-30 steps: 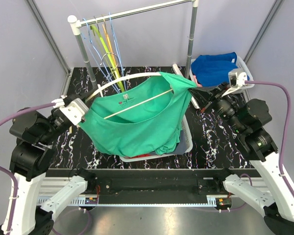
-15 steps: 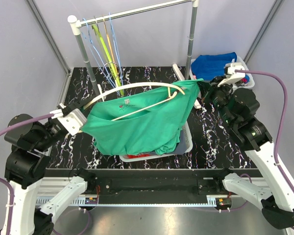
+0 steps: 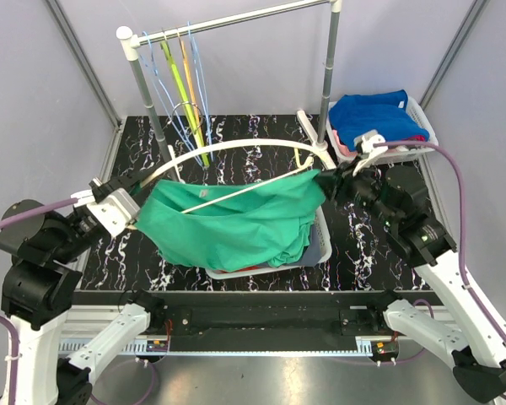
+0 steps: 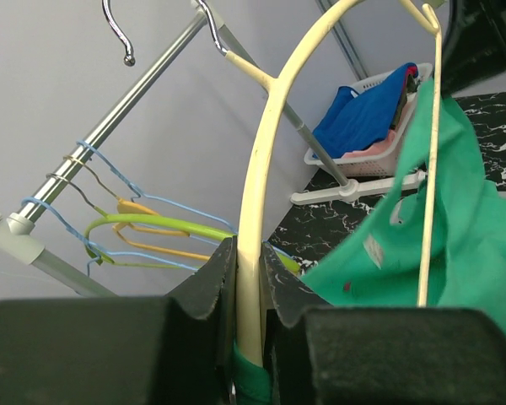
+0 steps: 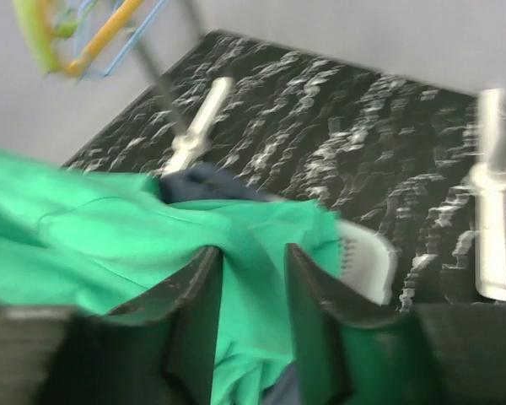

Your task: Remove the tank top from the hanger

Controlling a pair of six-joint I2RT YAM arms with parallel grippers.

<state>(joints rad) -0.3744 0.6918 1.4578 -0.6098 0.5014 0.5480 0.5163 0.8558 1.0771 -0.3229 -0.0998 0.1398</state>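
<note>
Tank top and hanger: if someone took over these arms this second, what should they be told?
Left pincer: shut on the cream hanger.
Right pincer: letting go of the green tank top, at its right end.
Hanger's upper arc is bare; cloth hangs at its left end and lower bar, over the white basket.
Left to do: pull the cloth fully off.

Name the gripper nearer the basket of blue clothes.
Right. The right gripper hangs by the near-left corner of the basket; the left gripper clamps the hanger across the table.
</note>
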